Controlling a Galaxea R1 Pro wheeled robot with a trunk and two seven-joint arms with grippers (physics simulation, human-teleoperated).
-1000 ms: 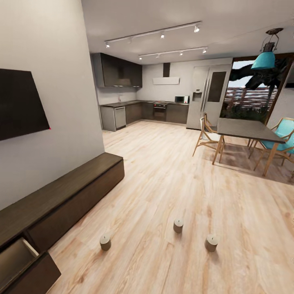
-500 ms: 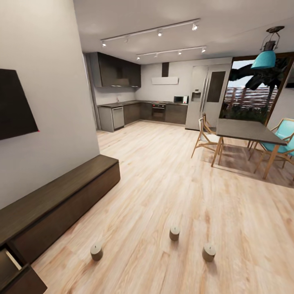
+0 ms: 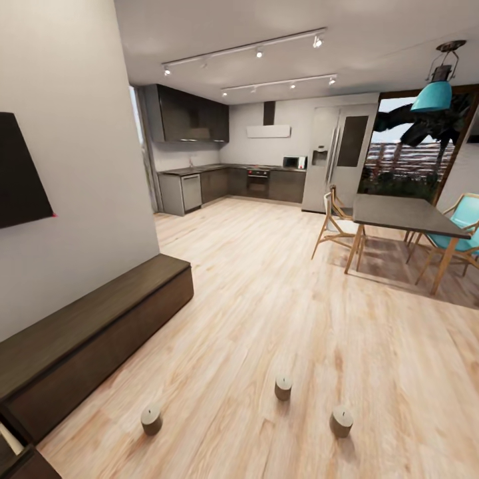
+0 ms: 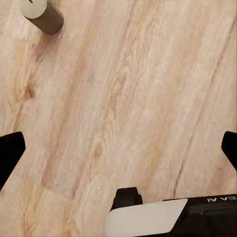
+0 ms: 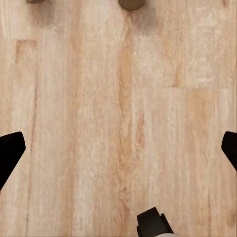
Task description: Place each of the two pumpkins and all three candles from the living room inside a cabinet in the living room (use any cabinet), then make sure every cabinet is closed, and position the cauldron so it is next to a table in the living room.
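Observation:
Three grey-beige candles stand on the wood floor ahead: one at the left (image 3: 151, 420), one in the middle (image 3: 283, 387), one at the right (image 3: 341, 421). The long dark-brown cabinet (image 3: 93, 329) runs along the left wall, and an open drawer of it (image 3: 9, 454) peeks in at the bottom left corner. My left gripper (image 4: 118, 150) hangs open over bare floor, a candle (image 4: 43, 15) some way beyond it. My right gripper (image 5: 118, 150) is open too, with a candle (image 5: 131, 3) at the far edge of its view. The pumpkins and cauldron are out of view.
A dark TV (image 3: 20, 169) hangs on the left wall above the cabinet. A grey-topped dining set (image 3: 399, 213) with wooden and teal chairs stands at the right. The kitchen (image 3: 226, 183) lies at the far end. My base (image 4: 148, 219) shows below the left gripper.
The whole head view has moved forward, so the cabinet, its open drawer and the candles sit further left in the picture. The things themselves have not moved.

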